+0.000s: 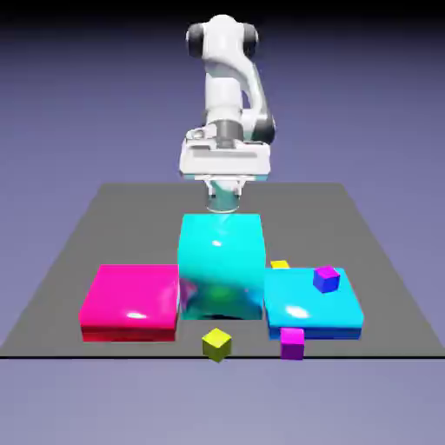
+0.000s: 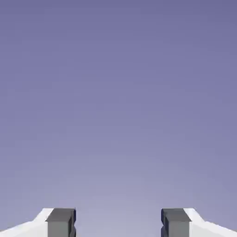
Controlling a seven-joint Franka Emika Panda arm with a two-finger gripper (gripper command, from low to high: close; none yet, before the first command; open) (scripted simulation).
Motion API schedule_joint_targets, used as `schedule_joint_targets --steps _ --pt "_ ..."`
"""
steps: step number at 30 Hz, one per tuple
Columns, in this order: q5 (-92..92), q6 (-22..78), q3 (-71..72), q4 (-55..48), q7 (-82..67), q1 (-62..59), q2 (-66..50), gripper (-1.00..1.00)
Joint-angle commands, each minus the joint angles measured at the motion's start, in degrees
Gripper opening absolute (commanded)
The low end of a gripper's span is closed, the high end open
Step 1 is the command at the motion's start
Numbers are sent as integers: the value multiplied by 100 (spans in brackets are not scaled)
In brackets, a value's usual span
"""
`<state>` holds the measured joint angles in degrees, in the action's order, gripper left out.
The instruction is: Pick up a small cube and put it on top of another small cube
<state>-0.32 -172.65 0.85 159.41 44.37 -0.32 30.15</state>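
Note:
The small cube (image 1: 216, 344), dull olive-yellow, lies near the mat's front edge, in front of the tall cyan block. A magenta small cube (image 1: 292, 342) sits to its right in the exterior view. A purple small cube (image 1: 327, 278) rests on top of the flat cyan block (image 1: 300, 306). A brighter yellow small cube (image 1: 279, 264) peeks out behind that block. My gripper (image 1: 223, 205) hangs behind and just above the tall cyan block (image 1: 221, 265), far from the small cubes. In the hand view my gripper (image 2: 118, 224) is open, with only backdrop between its fingers.
A flat magenta block (image 1: 130, 301) lies at the exterior view's left, touching the tall cyan block. All blocks stand on a dark grey mat (image 1: 104, 226). The three large blocks form a row between my gripper and the front cubes.

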Motion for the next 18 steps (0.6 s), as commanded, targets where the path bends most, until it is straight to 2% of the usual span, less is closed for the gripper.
schedule_joint_targets --steps 1,18 --pt "-26 113 71 -132 159 -84 -208 0" --pt "-472 2029 1268 -2372 2862 -1506 -3738 0"
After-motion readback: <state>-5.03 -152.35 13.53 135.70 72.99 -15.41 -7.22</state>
